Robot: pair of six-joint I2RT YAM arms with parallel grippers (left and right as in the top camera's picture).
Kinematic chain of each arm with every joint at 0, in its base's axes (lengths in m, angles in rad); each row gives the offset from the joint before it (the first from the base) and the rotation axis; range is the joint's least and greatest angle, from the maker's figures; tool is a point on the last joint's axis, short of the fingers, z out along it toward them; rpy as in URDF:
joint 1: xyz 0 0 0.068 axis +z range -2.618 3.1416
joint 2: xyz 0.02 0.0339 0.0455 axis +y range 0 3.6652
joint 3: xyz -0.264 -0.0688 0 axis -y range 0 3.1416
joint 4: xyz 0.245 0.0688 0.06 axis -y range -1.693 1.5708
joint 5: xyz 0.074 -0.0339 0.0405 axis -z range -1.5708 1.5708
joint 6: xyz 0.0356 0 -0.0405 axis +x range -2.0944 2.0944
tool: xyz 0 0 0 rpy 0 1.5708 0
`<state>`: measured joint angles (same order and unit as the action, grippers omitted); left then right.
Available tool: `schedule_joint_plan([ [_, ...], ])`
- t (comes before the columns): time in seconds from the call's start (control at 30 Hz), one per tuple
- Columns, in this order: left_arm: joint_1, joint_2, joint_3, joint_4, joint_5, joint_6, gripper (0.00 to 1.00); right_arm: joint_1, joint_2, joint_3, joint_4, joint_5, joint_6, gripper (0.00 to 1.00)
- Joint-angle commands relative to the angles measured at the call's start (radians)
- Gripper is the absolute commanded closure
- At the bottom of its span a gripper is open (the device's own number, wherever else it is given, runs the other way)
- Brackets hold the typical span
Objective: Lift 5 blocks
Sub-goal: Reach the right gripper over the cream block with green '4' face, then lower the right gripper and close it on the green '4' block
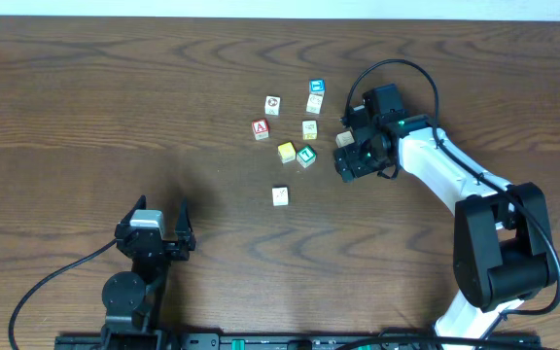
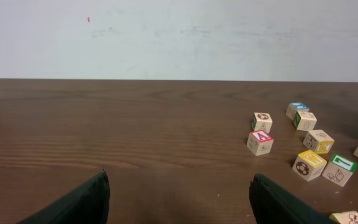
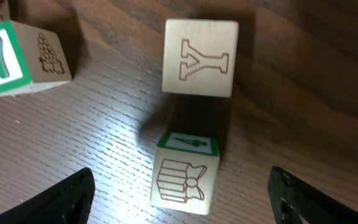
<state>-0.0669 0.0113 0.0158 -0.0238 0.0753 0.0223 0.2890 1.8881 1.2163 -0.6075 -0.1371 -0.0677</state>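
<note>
Small wooden blocks lie scattered at the table's middle right. A cream block with a gift drawing and green top [image 3: 185,173] [image 1: 344,140] sits between the fingers of my open right gripper [image 3: 180,190] [image 1: 347,143], with a gap on each side. Beyond it lie a cream "Y" block [image 3: 201,58] [image 1: 310,129] and the green-edged block [image 3: 14,59] [image 1: 306,156]. The yellow block [image 1: 287,152] [image 2: 309,165], a blue-marked white block [image 1: 272,104] and a cream block [image 1: 280,195] lie further left. My left gripper [image 1: 163,222] [image 2: 179,202] stands open and empty near the front.
A red "A" cube [image 1: 261,128] [image 2: 260,142] and a bright blue-topped cube [image 1: 316,87] [image 2: 298,110] lie among the blocks, with another cream cube [image 1: 314,104] beside the blue one. The right arm [image 1: 455,185] reaches in from the front right.
</note>
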Motion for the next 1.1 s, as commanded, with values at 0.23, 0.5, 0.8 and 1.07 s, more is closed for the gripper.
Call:
schedule_joint_plan([
  [0.23, 0.005, -0.005, -0.012, -0.04, 0.017, -0.005, 0.27, 0.079, 0.011, 0.011, 0.034, 0.08, 0.068, 0.23],
  [0.5, 0.005, -0.005, -0.012, -0.04, 0.017, -0.005, 0.28, 0.084, 0.012, 0.011, 0.04, 0.095, 0.082, 0.31],
  [0.8, 0.005, -0.005, -0.012, -0.04, 0.017, -0.005, 0.27, 0.084, 0.012, -0.008, 0.042, 0.137, 0.106, 0.39],
  [1.07, 0.005, -0.005, -0.012, -0.04, 0.017, -0.005, 0.28, 0.083, 0.012, -0.077, 0.098, 0.137, 0.104, 0.41],
])
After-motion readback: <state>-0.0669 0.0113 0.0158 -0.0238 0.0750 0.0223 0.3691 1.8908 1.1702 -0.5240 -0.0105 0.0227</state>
